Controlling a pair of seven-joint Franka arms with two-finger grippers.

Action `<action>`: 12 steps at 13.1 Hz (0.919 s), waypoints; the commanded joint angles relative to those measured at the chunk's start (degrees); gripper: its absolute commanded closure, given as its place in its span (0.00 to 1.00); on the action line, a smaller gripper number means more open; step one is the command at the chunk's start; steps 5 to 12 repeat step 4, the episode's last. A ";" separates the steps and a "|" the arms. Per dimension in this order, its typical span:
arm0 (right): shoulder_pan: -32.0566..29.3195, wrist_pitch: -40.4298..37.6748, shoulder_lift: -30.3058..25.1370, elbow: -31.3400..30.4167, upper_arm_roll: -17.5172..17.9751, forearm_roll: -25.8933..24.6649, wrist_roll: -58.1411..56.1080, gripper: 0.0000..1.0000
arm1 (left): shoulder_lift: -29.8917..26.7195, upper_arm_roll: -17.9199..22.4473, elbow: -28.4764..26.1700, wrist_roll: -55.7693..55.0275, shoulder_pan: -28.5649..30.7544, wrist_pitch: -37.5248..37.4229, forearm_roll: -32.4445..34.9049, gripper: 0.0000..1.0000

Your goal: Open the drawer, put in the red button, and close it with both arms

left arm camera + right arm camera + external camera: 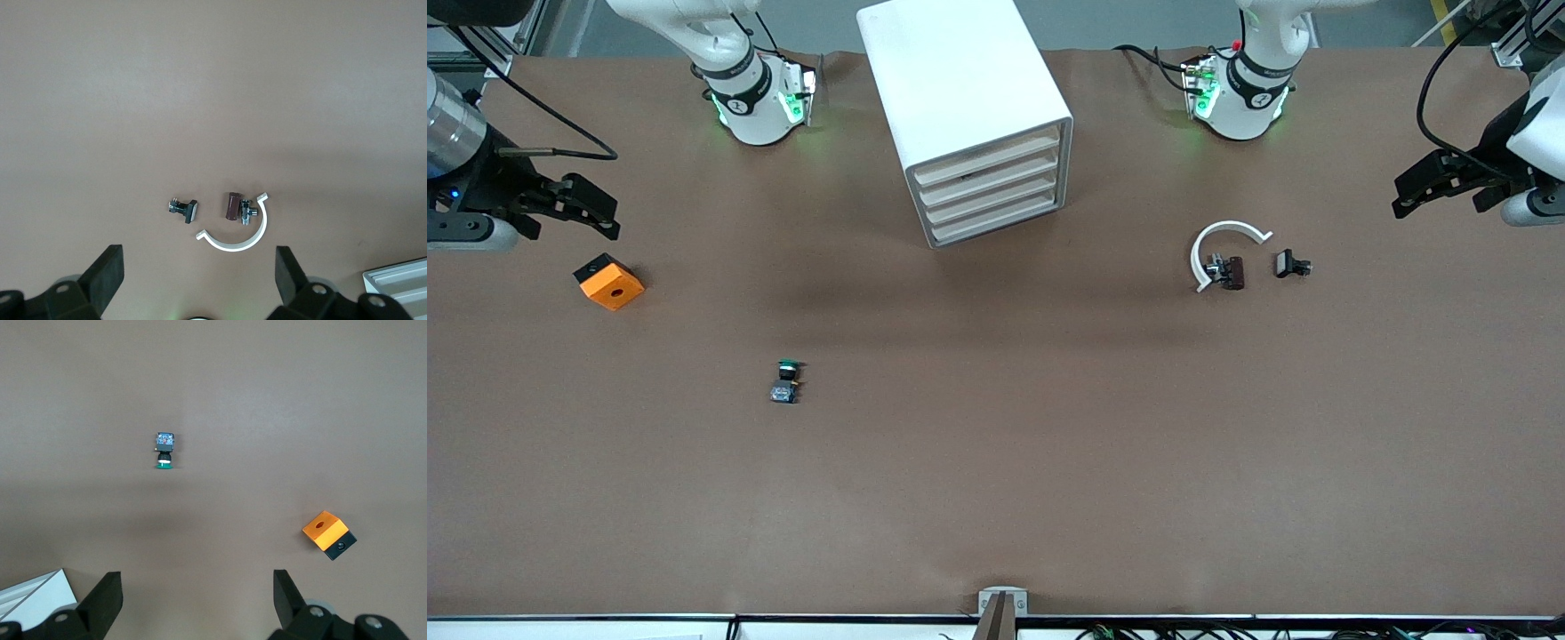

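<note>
White four-drawer cabinet (969,116) stands between the arm bases, all drawers shut; one push-button in sight has a green cap (785,380), lying toward the right arm's end, and the red button lies beside the white curved clip. Right pincer (591,206) hangs with fingers wide over bare worktop (996,462) beside an orange block (609,282). Left pincer (1427,182) hangs wide too, near a white curved clip (1223,249), the red button (1234,272) and a small black part (1289,264).
</note>
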 commanded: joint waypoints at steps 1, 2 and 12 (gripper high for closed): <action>0.49 -0.39 0.68 1.26 -0.11 -1.25 -0.24 0.00 | -0.46 0.05 -0.01 1.26 0.27 0.17 -0.48 0.00; 0.49 -0.39 0.68 1.26 -0.11 -1.25 -0.24 0.00 | -0.46 0.05 0.34 1.09 0.27 0.17 -0.39 0.00; 0.49 -0.39 0.68 1.26 -0.11 -1.34 -0.24 0.00 | -0.03 0.05 0.61 0.91 0.10 0.17 -0.22 0.00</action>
